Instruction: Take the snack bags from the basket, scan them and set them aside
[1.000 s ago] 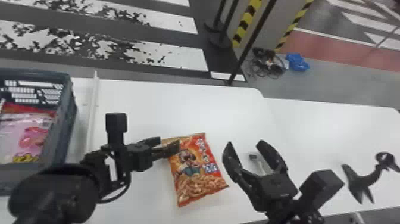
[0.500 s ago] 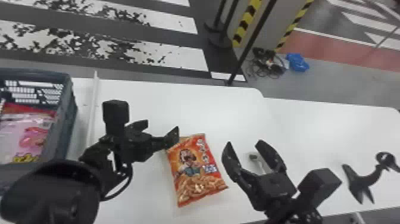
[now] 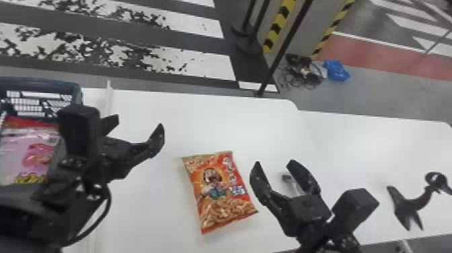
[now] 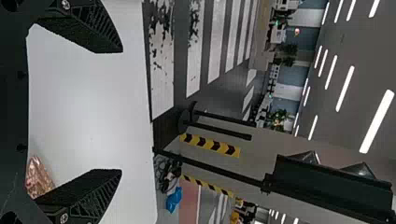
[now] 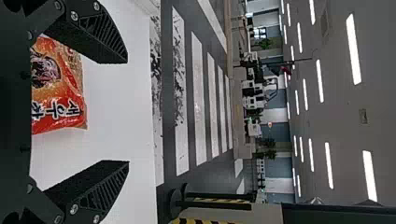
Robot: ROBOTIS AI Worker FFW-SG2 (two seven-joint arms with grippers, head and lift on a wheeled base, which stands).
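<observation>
Two black grippers are hanging open over the white table (image 3: 208, 117) in our head view, and one orange-red snack bag (image 3: 218, 191) is lying flat between them, a little below the centre of the frame. We are seeing the left gripper (image 3: 139, 122) in the left half of the frame, its fingers standing wide apart with nothing between them. Behind it, at the left edge, the dark basket (image 3: 40, 81) is sitting partly hidden by the arm, and we are making out a pink snack bag (image 3: 35, 153) inside, with something red showing at its upper end. We are finding the right gripper (image 3: 274, 162) in the lower right part of the frame, near the orange-red bag; its fingers are standing wide too, gripping nothing. A small grey object (image 3: 292, 181) is appearing between those fingers, though we are not able to tell what it is. Toward the right edge, a dark, curved stand-like object (image 3: 410, 205) is resting on the table. In the upper right, a blue bundle (image 3: 337, 70) is lying on the floor beside a heap of cables (image 3: 302, 70). Both wrist views are showing us spread fingers, and each is catching part of the orange-red bag near one of them.
</observation>
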